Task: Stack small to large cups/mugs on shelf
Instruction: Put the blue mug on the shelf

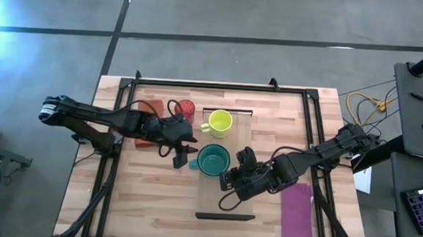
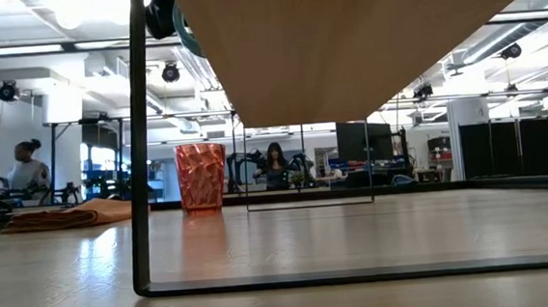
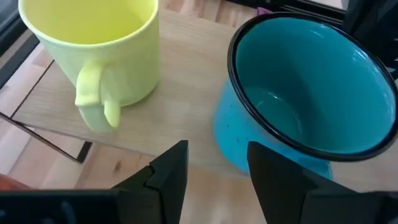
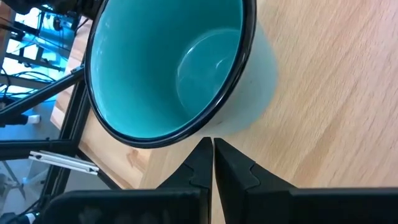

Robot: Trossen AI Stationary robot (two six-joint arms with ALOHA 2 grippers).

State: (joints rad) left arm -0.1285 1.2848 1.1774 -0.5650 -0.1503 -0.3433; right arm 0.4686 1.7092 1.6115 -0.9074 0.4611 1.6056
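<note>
The light-wood shelf [image 1: 225, 200] stands raised on a black frame at the table's middle. On it stand the yellow-green mug [image 1: 218, 122], toward the far end, and the teal mug [image 1: 212, 160]; both also show in the left wrist view, the yellow-green mug [image 3: 99, 50] and the teal mug [image 3: 298, 93]. The red cup [image 1: 185, 108] stands on the table beside the shelf's far left corner. My left gripper [image 3: 214, 168] is open, close to the teal mug's left side. My right gripper [image 4: 212, 152] is shut, its tips at the teal mug's right side. My right gripper's shut fingertips [image 4: 205, 149] slant down from the table's right and stand right at the teal mug's outer wall, just under the black rim [image 4: 199, 132]. I cannot tell whether they touch it. The mug stands upright on the shelf.
A purple flat rectangle [image 1: 296, 212] lies on the table at the near right. A brown-red flat piece [image 1: 142, 114] lies under my left arm. The black frame's leg [image 2: 138, 144] stands at the shelf's corner. People show in the room behind.
</note>
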